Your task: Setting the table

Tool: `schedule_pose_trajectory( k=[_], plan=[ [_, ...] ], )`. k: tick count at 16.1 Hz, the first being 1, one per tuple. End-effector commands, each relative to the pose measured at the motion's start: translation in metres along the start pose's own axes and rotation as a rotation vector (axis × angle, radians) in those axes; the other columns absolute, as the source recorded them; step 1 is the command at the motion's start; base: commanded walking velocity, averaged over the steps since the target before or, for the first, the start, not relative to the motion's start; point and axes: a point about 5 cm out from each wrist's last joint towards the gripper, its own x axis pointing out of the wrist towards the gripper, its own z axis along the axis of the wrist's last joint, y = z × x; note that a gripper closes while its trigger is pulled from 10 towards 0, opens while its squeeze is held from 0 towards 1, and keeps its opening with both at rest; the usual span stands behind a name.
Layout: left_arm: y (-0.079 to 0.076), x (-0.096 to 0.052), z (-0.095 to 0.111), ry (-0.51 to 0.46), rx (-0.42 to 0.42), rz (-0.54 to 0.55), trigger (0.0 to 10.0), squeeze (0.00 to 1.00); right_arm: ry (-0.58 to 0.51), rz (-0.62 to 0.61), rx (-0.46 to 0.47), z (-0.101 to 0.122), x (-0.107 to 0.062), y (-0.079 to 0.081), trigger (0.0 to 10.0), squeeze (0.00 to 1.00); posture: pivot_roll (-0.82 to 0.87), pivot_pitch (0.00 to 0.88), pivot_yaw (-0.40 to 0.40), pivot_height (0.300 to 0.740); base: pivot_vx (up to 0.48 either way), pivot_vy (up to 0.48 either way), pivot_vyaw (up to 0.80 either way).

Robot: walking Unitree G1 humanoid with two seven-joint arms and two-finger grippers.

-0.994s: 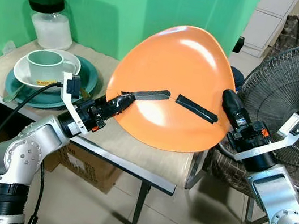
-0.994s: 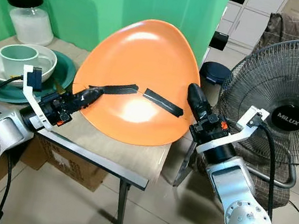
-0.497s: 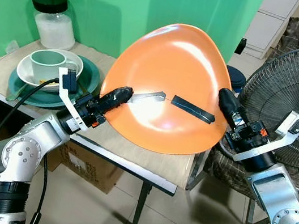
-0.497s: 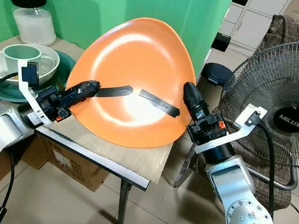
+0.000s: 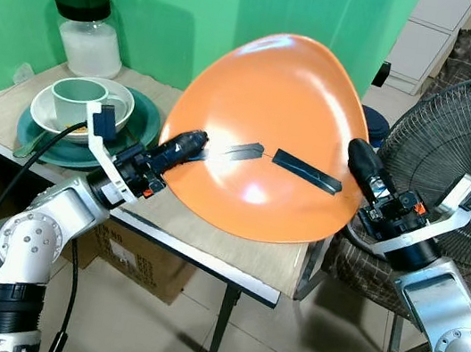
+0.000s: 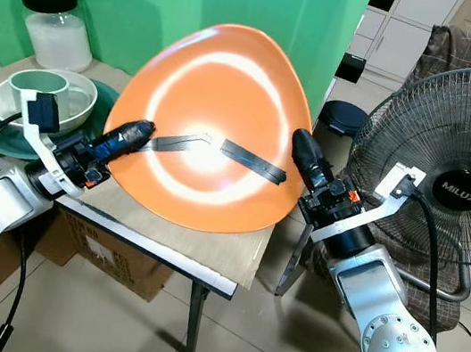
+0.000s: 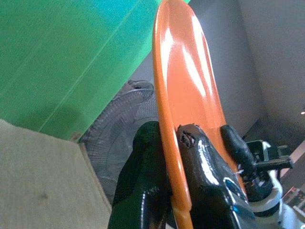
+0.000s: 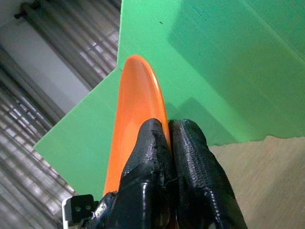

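Left gripper (image 5: 226, 149): fingers clamped on the near-left rim of the orange plate (image 5: 275, 101), one across the face, one behind; the wrist view confirms the pinch.
Right gripper (image 5: 309, 170): fingers clenched on the opposite rim, one black finger on each side of it.
Change: over the last second the left arm has drawn back a little outward and its finger reaches less far across the face; the plate has tipped a little more upright and stayed at about the same height.
Meaning: judged as carrying or re-aiming, not yet lowering; the plate is still held in the air above the surface (image 5: 232, 248), tilted, touching nothing else.
Bare patch: open tan surface lies right below the plate, a likely landing spot.
Stack, far left: teal plate (image 5: 142, 115) carrying a white bowl (image 5: 47, 113), with a pale green mug (image 5: 77, 98) inside; the mug looks empty.
Jar (image 5: 87, 34): behind the stack, black lid, white contents nearly to the shoulder.
Fan (image 5: 470, 125): off the surface, beside the right arm.
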Motion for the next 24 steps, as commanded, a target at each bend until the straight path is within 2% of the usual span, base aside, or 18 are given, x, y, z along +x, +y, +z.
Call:
schedule_pose_trajectory(
  k=[1, 4, 5, 11, 12, 13, 15, 17, 18, 19, 20, 24],
  plan=[
    [-0.005, 0.006, 0.004, 0.007, 0.02, -0.013, 0.0, 0.0, -0.001, 0.083, -0.005, 0.003, 0.005, 0.011, 10.0, 0.0, 0.02, 0.0, -0.034, 0.74, 0.0, 0.0, 0.0],
    [-0.006, 0.006, 0.006, 0.002, 0.02, -0.024, 0.0, 0.0, 0.029, 0.074, -0.022, 0.001, 0.005, 0.011, 10.0, 0.0, 0.02, 0.0, -0.034, 0.74, 0.0, 0.0, 0.0],
    [-0.006, 0.007, 0.007, 0.004, 0.031, -0.019, 0.0, 0.0, 0.043, 0.089, -0.01, 0.0, 0.005, 0.011, 10.0, 1.0, 0.02, 0.0, -0.034, 0.74, 0.0, 0.0, 0.0],
    [-0.005, 0.007, 0.01, 0.015, 0.052, -0.019, 0.0, 0.0, 0.144, 0.064, -0.034, -0.004, 0.006, 0.008, 10.0, 1.0, 0.02, 0.0, -0.036, 0.74, 0.0, 0.0, 0.0],
    [-0.004, 0.007, 0.011, 0.017, 0.054, -0.019, 0.0, 0.0, 0.167, 0.059, -0.042, -0.005, 0.005, 0.007, 10.0, 0.69, 0.02, 0.0, -0.038, 0.74, 0.0, 0.0, 0.0],
    [-0.004, 0.007, 0.011, 0.017, 0.057, -0.019, 0.0, 0.0, 0.182, 0.078, -0.047, -0.006, 0.005, 0.009, 10.0, 0.0, 0.02, 0.0, -0.038, 0.74, 0.0, 0.0, 0.0],
    [-0.004, 0.007, 0.012, 0.017, 0.058, -0.024, 0.0, 0.0, 0.217, 0.093, -0.063, -0.008, 0.004, 0.01, 10.0, 0.0, 0.02, 0.0, -0.039, 0.74, 0.0, 0.0, 0.0],
    [-0.007, 0.009, 0.014, 0.002, 0.045, -0.049, 0.0, 0.0, 0.256, 0.061, -0.079, -0.012, 0.003, 0.006, 8.9, 0.0, 0.01, 0.0, -0.039, 0.74, 0.0, 0.0, 0.0],
    [-0.009, 0.009, 0.014, 0.002, 0.039, -0.06, 0.0, 0.0, 0.261, 0.062, -0.077, -0.012, 0.003, 0.006, 6.3, 0.0, 0.01, 0.0, -0.04, 0.74, 0.0, 0.0, 0.0],
    [-0.009, 0.009, 0.014, 0.003, 0.037, -0.064, 0.0, 0.0, 0.263, 0.065, -0.073, -0.012, 0.003, 0.006, 2.1, 0.0, 0.01, 0.0, -0.041, 0.74, 0.0, 0.0, 0.0],
    [-0.01, 0.01, 0.014, 0.001, 0.036, -0.066, 0.0, 0.0, 0.271, 0.063, -0.075, -0.013, 0.003, 0.005, 0.0, 0.0, 0.01, 0.0, -0.041, 0.74, 0.0, 0.0, 0.0],
    [-0.012, 0.011, 0.011, 0.003, 0.022, -0.084, 0.0, 0.0, 0.286, 0.054, -0.071, -0.015, 0.004, 0.002, 0.0, 0.0, 0.02, 0.0, -0.046, 0.74, 0.0, 0.0, 0.0]
  ],
)
